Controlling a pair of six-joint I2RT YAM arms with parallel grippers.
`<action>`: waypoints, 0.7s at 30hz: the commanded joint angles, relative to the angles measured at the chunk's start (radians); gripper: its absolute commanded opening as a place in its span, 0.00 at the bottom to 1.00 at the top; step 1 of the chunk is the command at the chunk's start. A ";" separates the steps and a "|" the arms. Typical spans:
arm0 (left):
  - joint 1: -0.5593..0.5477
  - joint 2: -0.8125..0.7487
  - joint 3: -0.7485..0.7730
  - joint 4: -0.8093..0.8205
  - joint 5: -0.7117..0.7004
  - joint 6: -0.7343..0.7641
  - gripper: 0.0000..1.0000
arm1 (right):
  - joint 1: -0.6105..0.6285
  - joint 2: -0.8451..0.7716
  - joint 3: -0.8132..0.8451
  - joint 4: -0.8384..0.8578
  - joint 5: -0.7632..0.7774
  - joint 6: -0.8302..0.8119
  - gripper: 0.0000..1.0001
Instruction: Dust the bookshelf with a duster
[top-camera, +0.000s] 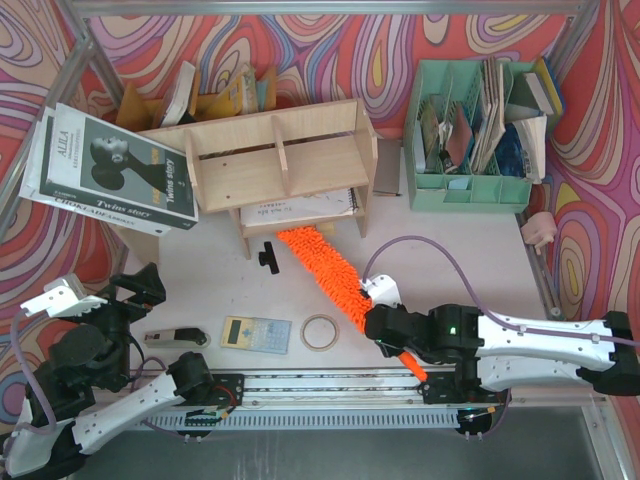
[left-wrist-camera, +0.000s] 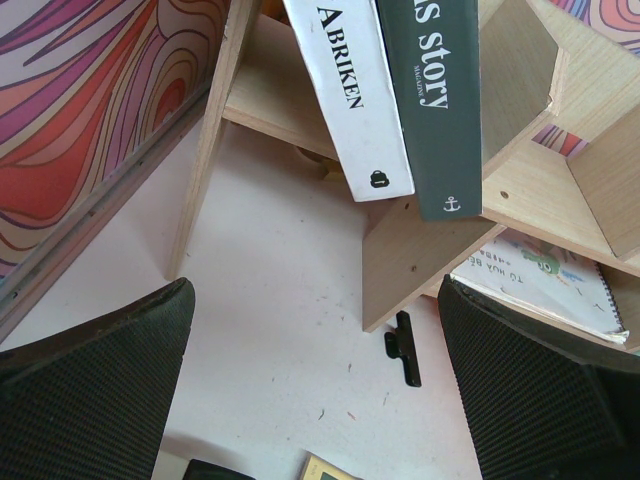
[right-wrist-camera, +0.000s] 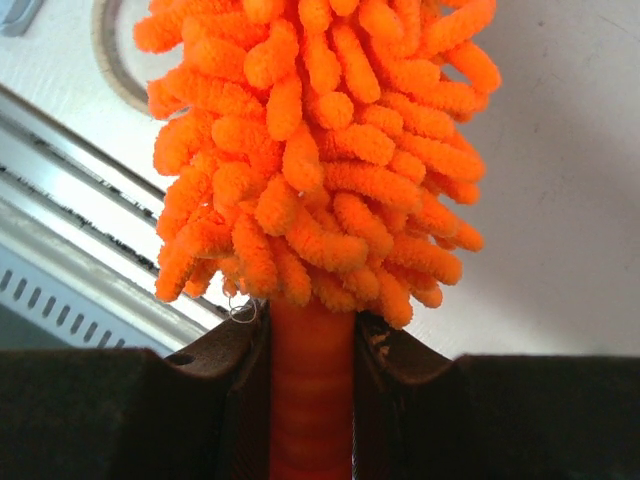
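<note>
Beside the duster (top-camera: 325, 270), black clip (top-camera: 268, 258) and tape ring (top-camera: 320, 332)

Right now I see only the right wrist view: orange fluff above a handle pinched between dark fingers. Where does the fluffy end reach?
Observer: The tip of the fluffy orange microfibre duster is at the front edge of the lower tier of the pale-wood two-tier bookshelf, just below a spiral notebook. I cannot confirm contact.
Operator: And the left hand?
Observer: The left hand is open and empty, facing the bookshelf's left end.
Operator: Anything else near the duster?
Observer: A pale pocket calculator lies left of the beige tape ring.
</note>
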 joint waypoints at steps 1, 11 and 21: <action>-0.004 -0.015 -0.006 -0.001 -0.006 0.002 0.99 | 0.006 -0.025 -0.012 0.007 0.147 0.134 0.00; -0.003 -0.013 -0.008 0.005 -0.006 0.009 0.99 | 0.007 -0.077 -0.055 0.028 0.206 0.229 0.00; -0.003 -0.017 -0.006 -0.001 -0.006 0.005 0.98 | 0.008 0.071 -0.047 0.300 0.043 0.044 0.00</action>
